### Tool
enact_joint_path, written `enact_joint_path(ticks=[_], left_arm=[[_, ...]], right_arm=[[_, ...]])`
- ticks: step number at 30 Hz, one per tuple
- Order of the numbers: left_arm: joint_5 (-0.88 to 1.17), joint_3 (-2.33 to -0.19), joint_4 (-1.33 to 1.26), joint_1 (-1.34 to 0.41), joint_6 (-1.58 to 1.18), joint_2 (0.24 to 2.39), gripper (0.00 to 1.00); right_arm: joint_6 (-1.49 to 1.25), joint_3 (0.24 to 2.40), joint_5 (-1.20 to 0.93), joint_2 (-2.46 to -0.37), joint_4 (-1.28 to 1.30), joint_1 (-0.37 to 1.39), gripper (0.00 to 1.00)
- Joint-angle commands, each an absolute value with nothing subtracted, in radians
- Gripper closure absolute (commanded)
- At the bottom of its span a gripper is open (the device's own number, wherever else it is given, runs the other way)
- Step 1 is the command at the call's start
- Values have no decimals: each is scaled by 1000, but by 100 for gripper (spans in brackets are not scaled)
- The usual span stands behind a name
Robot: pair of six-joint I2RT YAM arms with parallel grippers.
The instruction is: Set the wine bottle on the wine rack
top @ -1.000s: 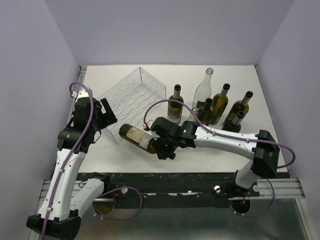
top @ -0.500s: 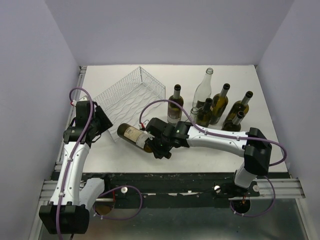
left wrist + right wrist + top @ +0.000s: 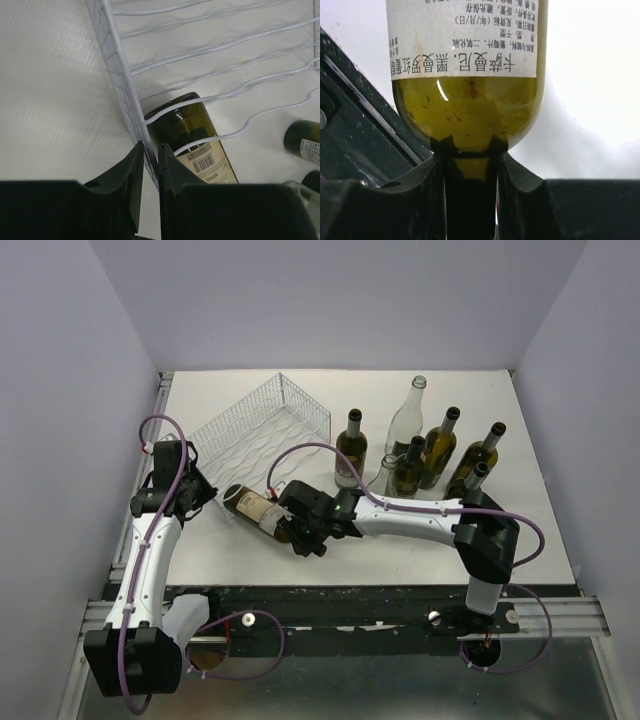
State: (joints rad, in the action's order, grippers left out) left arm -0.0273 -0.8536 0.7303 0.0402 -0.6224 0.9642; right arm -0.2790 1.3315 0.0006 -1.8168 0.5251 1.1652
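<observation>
The wine rack [image 3: 262, 430], a white wire tray with a wavy bottom, sits at the table's back left. My left gripper [image 3: 207, 492] is shut on its near-left side wall [image 3: 116, 70], one finger [image 3: 131, 170] on each side of the mesh. The wine bottle [image 3: 254, 506], dark green with a cream label, lies sideways with its base at the rack's near corner. My right gripper [image 3: 300, 533] is shut on its neck. In the right wrist view the bottle [image 3: 465, 100] fills the frame above the gripper [image 3: 470, 165]. In the left wrist view the bottle [image 3: 192, 135] shows behind the rack's wavy wires.
Several upright bottles [image 3: 430, 455], dark green and two clear, stand in a cluster at the back right, just beyond my right arm. Three of them show at the edge of the left wrist view [image 3: 302, 141]. Grey walls enclose the table on three sides.
My left gripper has closed from wide open onto the rack's side wall. The right arm has carried the bottle leftward, bringing its base up to the rack's near corner.
</observation>
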Motion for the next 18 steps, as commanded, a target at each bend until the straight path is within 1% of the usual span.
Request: enact_joint_path(ticks=[1, 7, 8, 9, 18], left_arm=[[43, -845, 709, 49, -620, 982, 79], [66, -841, 716, 49, -609, 991, 95], [67, -838, 718, 51, -609, 992, 99], [67, -838, 719, 51, -609, 992, 100], [87, -816, 721, 51, -644, 983, 100]], right_arm=[[-313, 1364, 55, -1836, 292, 1175, 99], [-347, 1370, 80, -1896, 166, 1177, 99], [-350, 1377, 84, -1910, 149, 1178, 99], [-351, 1390, 87, -1925, 141, 1178, 99], [-425, 1482, 144, -2048, 46, 1178, 99]])
